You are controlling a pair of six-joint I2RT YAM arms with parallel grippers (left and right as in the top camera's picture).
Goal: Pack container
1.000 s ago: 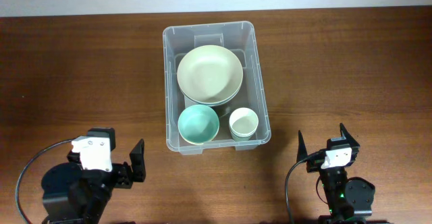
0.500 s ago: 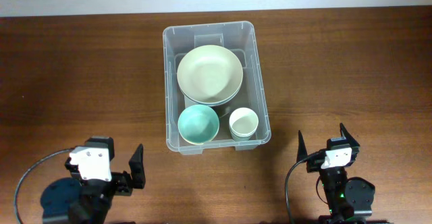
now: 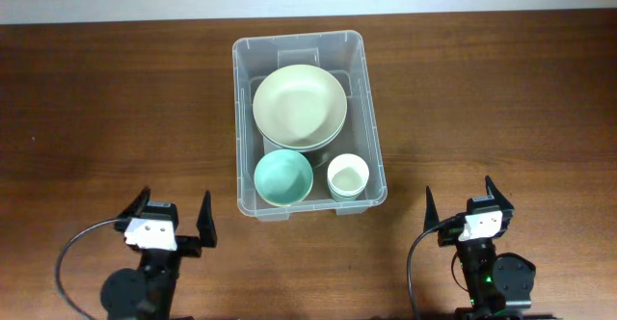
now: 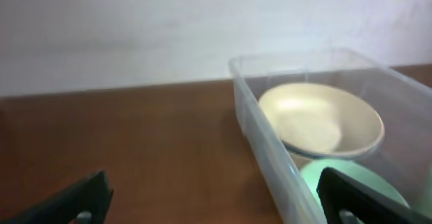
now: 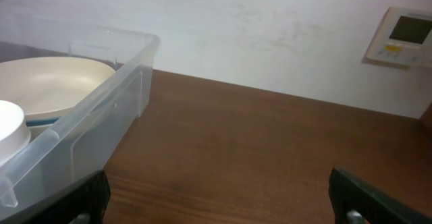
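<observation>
1. Retreating: the left gripper (image 3: 174, 200) has pulled back and squared up at the near-left edge of the brown wooden table (image 3: 116, 98) over the last second. It now points straight ahead, mirroring the right gripper (image 3: 461, 197), which has not moved.
2. Left pincer: fingers spread wide, nothing between them. Right pincer: also spread and empty.
3. The large clear rectangular plastic container (image 3: 299, 52) sits at table centre toward the far side, well apart from both grippers.
4. Inside it, a large cream round bowl (image 3: 300, 105) is stacked on another dish at the far end. A teal bowl (image 3: 283, 177) sits near-left and a small white cup (image 3: 348, 176) near-right, just beside each other.
5. Judgement: no loose items show on the table and the right arm is parked while the left is still retreating, so packing looks finished or nearly so.
6. Room: there is open wood on both sides of the container. The left wrist view has the container wall (image 4: 270, 150) close on its right. The right wrist view has it (image 5: 101, 109) on its left, with bare table beyond. The container's near rim is the edge nearest both grippers.
</observation>
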